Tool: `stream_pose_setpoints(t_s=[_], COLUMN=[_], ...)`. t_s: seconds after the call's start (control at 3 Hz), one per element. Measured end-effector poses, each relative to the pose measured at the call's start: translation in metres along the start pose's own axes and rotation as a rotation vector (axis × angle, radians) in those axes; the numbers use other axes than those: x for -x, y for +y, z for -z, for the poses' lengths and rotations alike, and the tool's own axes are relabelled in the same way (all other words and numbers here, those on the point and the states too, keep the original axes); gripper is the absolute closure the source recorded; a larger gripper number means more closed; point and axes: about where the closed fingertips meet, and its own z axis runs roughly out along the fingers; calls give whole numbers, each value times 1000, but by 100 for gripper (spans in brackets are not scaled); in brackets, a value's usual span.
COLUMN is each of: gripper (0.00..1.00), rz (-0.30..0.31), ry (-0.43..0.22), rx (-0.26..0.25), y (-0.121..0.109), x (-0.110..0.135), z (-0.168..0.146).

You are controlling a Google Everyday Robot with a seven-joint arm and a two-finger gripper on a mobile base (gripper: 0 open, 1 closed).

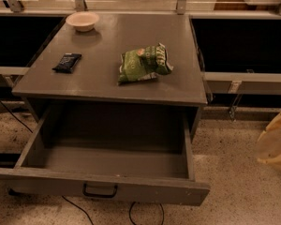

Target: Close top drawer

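Note:
The top drawer [103, 185] of the grey cabinet stands pulled far out toward the camera. Its inside [112, 159] is empty. The scuffed front panel carries a small black pull handle [99, 190] at its centre. My gripper [274, 144] shows as a cream-coloured shape at the right edge of the camera view. It is over the floor, to the right of the cabinet and apart from the drawer.
On the cabinet top [107, 81] lie a green snack bag [144, 63], a black packet [67, 62] and a white bowl [82, 20]. Grey rails [246, 81] run off both sides. Black cables [145, 215] lie on the speckled floor under the drawer front.

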Motion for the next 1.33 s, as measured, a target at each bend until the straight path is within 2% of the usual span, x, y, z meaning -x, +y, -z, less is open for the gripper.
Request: stream_pose_setpoints(t_s=[0.33, 0.67, 1.0, 1.33], gripper=[100, 100, 100, 100], rz=[40, 54, 35, 50], ry=[-64, -69, -68, -58], rx=[-5, -22, 40, 113], y=[42, 43, 51, 64], x=[10, 19, 18, 21], z=[14, 20, -8, -39])
